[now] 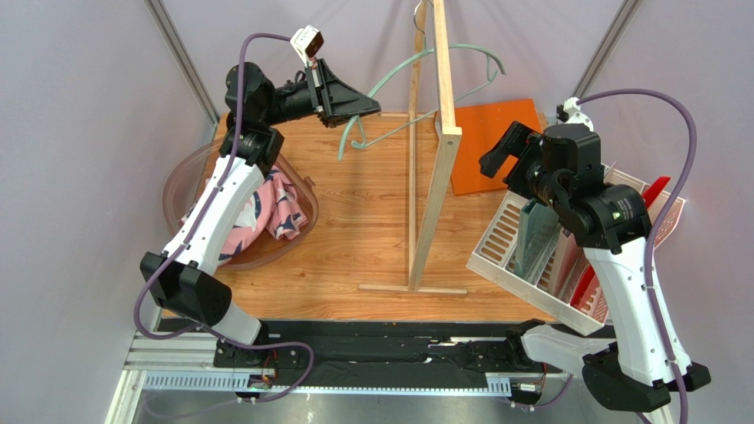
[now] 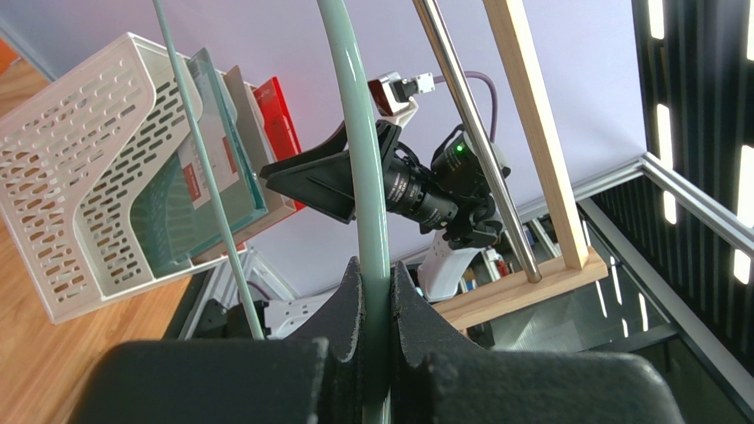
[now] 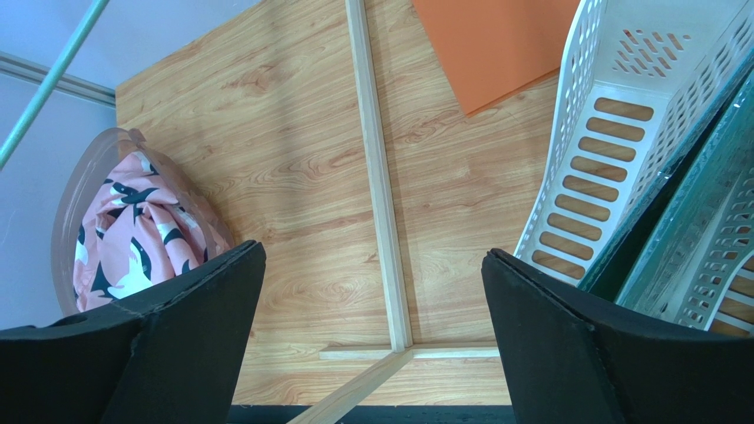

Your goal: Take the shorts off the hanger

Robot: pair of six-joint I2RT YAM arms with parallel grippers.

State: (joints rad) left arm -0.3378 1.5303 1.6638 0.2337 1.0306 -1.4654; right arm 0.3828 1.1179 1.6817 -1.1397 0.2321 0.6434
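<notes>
The pink shorts [image 1: 276, 205] with navy and white shapes lie crumpled in a clear plastic tub [image 1: 190, 172] at the left; they also show in the right wrist view [image 3: 133, 238]. The mint-green hanger [image 1: 403, 66] hangs bare at the wooden stand's top. My left gripper [image 1: 365, 109] is shut on the hanger's left arm; in its wrist view the green bar [image 2: 365, 159] runs between the closed fingers [image 2: 350, 305]. My right gripper [image 1: 497, 152] is open and empty, held high to the right of the stand, above the table [image 3: 292, 132].
The tall pale wooden stand [image 1: 434, 168] rises mid-table, with its base bars [image 3: 376, 177] on the wood. An orange board [image 1: 491, 137] lies at the back right. A white slotted rack [image 1: 522, 256] holding flat panels stands at the right. Grey walls enclose the table.
</notes>
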